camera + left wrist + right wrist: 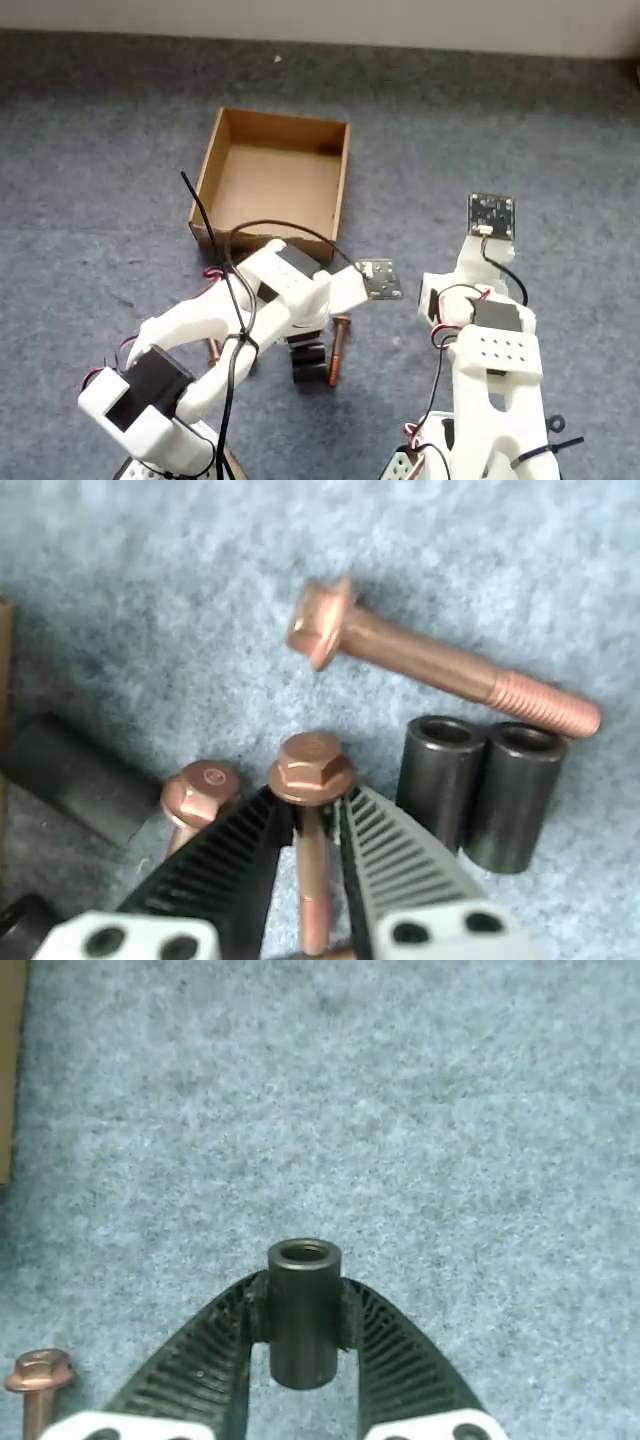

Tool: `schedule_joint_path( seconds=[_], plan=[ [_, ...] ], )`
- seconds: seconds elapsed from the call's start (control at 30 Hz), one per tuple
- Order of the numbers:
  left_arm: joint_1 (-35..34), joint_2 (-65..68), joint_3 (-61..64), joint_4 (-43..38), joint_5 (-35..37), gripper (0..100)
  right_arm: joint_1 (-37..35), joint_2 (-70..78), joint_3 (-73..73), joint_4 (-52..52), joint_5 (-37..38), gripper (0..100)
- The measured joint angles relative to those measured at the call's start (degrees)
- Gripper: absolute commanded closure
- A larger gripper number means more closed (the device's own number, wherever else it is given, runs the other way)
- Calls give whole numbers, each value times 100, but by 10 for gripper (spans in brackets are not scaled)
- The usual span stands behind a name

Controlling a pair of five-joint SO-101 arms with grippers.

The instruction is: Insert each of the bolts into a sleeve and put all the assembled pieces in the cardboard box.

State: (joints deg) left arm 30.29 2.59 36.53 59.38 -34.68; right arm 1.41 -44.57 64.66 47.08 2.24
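The high camera is looking steeply down over me from above, far enough off to be taking in the cardboard box point(222, 165) and grey carpet point(100, 120). My wrist cameras are riding close — each staring along its own jaws at nearby carpet. The left one is sharing the loose bolt point(440, 670) and paired sleeves point(490, 780) with the high view.

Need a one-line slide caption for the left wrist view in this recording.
Left tool closing on a copper bolt; a loose bolt lies on the carpet near two black sleeves.
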Motion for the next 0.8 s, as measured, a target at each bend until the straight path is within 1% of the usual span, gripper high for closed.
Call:
schedule_joint_path(
  seconds=[0.17,0.23,0.37,0.53,0.57,0.67,0.8],
  plan=[
    [202,0,26,-44,9,995,0,0,0,0,0,993],
    [220,0,35,-53,229,995,0,0,0,18,0,993],
    [193,-413,211,-114,615,995,0,0,-35,457,0,993],
    [-149,-1767,738,-158,791,995,-9,0,-563,1011,0,993],
    [-220,-2119,853,-158,967,995,-44,0,-677,1108,0,993],
    [-492,-3174,1143,-158,1363,994,-334,0,-958,1371,-79,993],
    [-1002,-4413,1319,-158,1811,994,-835,0,-1398,1811,-554,993]
  ],
)
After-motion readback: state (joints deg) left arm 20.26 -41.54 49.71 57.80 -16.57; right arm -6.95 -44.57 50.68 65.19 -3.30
